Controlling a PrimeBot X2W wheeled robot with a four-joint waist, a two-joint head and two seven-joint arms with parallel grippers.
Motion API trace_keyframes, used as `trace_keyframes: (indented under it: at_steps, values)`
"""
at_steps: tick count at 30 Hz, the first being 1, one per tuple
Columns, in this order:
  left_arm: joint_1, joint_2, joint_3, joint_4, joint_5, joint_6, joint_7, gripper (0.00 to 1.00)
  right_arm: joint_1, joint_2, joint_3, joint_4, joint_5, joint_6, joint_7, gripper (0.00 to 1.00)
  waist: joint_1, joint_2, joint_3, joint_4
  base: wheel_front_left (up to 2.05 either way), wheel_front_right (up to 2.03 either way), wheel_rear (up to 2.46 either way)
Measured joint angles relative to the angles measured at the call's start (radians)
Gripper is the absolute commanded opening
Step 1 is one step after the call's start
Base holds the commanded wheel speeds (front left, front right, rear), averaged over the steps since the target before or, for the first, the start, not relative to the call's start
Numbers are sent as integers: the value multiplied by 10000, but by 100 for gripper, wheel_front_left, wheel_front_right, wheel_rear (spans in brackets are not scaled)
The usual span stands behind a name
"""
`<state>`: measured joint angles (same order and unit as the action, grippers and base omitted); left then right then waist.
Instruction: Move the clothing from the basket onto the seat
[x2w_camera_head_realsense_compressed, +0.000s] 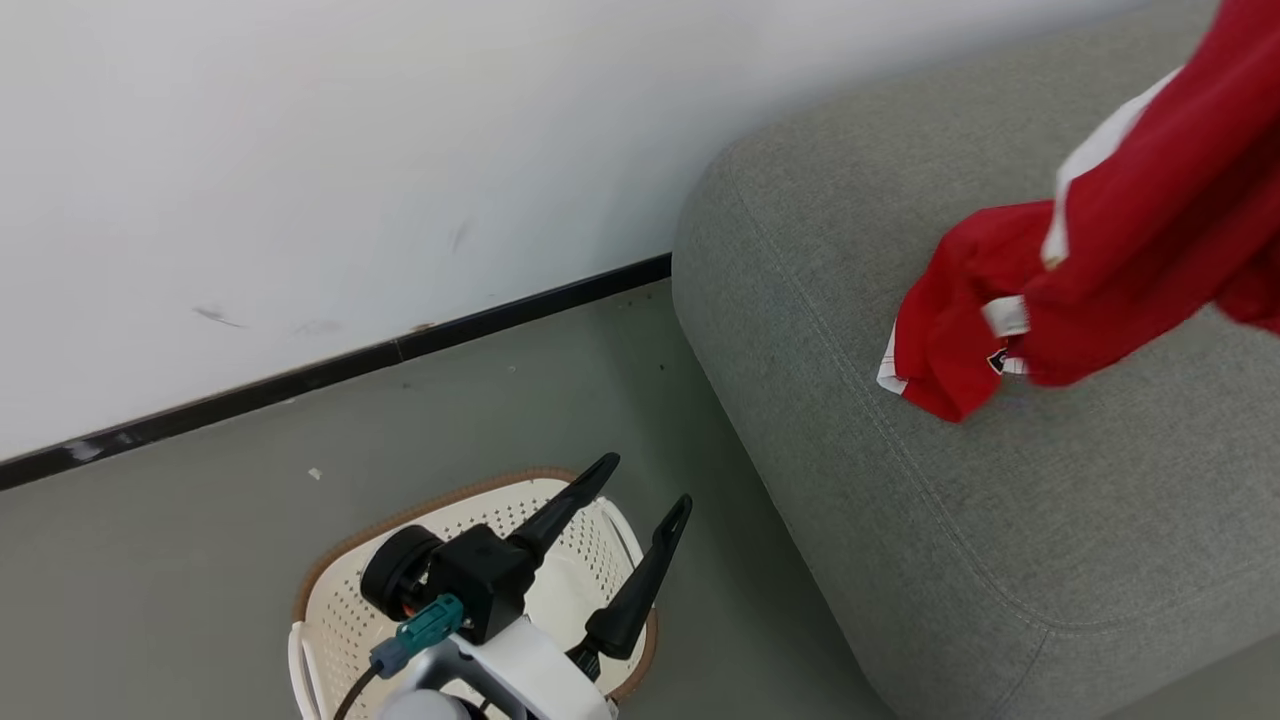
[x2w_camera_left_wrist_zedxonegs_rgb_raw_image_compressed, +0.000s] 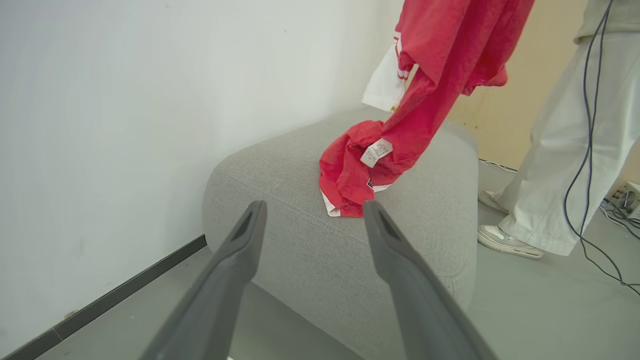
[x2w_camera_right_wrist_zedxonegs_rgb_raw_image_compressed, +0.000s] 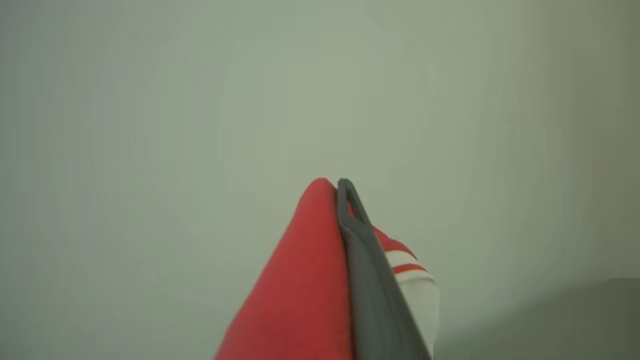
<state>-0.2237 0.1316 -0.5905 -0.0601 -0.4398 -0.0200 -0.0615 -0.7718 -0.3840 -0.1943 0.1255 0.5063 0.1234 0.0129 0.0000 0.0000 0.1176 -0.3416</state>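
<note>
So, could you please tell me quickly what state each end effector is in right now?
Left end effector: open, holding nothing.
Right end effector: closed on the red clothing.

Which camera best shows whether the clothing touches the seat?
Left wrist view: the clothing hangs with its lower end bunched on the seat. Head view crops it at the right edge; right wrist view shows red fabric pressed against the right end effector.
</note>
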Motion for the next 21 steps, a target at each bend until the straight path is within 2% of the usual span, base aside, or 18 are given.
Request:
trace_keyframes:
  at_steps: [5,11,16,21]
  values:
    - [-278,63,15,-280,100,69,203,100,-824,-476,-702,1058,-518,0,157,0,0,0,384,98,0,0,0]
    - [-611,115,-44,-610,222,90,514,100,-935,-560,-1204,2579,-1306,0,165,0,0,0,876,265,0,0,0]
    - [-800,203,-107,-825,466,100,709,100,-935,-447,-1369,3473,-1944,0,-171,0,0,0,1286,454,0,0,0]
    - [-988,245,-176,-941,568,102,903,100,-918,36,-1195,4232,-2305,0,-516,0,0,0,1689,673,0,0,0]
